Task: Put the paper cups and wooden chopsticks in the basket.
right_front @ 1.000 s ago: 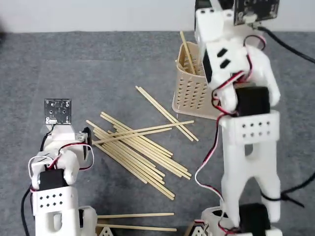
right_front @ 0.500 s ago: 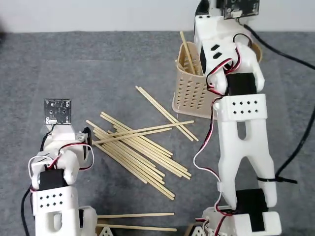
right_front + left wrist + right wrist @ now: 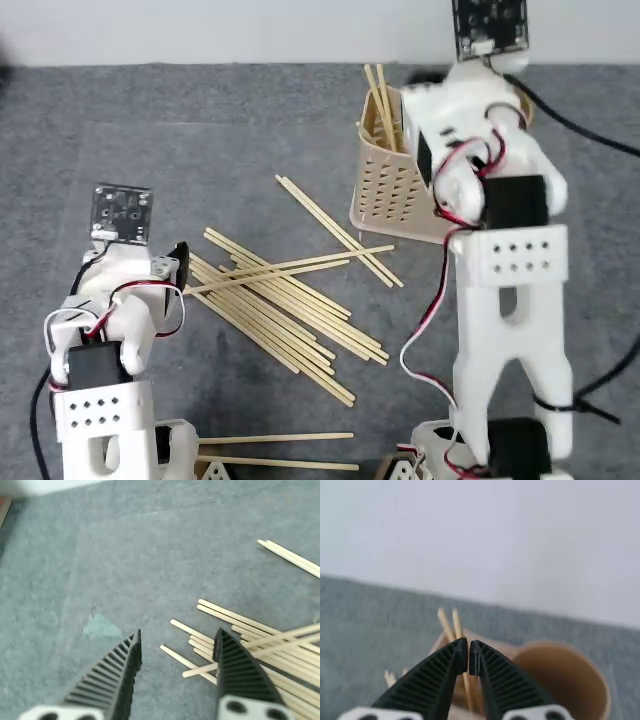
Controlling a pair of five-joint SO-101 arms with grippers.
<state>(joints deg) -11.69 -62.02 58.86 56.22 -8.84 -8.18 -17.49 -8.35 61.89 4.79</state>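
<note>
Now, left gripper (image 3: 178, 632): open, jaws spread wide with nothing between them, low over the mat at the left end of the pile.
Left arm: at the near left of the table; its gripper points toward the far side.
Right gripper (image 3: 468, 649): closed to a thin slit, above the far rim of the basket. A chopstick runs just behind the jaws; whether they pinch it cannot be told.
Right arm: stretched from the near right edge out to the far right, covering the right side of the basket.
Basket (image 3: 390, 185): pale, perforated, standing at the far right of the mat.
Cup (image 3: 570, 680): brown paper, sitting beside the basket, right of the upright chopsticks.
Chopsticks in basket (image 3: 378, 100): a few, standing at the left end, tips poking past the rim and leaning far and left.
Pile (image 3: 290, 300): many chopsticks lying loose in the middle of the mat, mostly slanting from far left to near right, with two crossing over them toward the basket.
Pair (image 3: 335, 230): lying close together, slanting along the basket's near left side.
Near chopsticks (image 3: 280, 438): two at the near edge, between the arm bases.
Mat (image 3: 200, 130): grey felt under everything.
</note>
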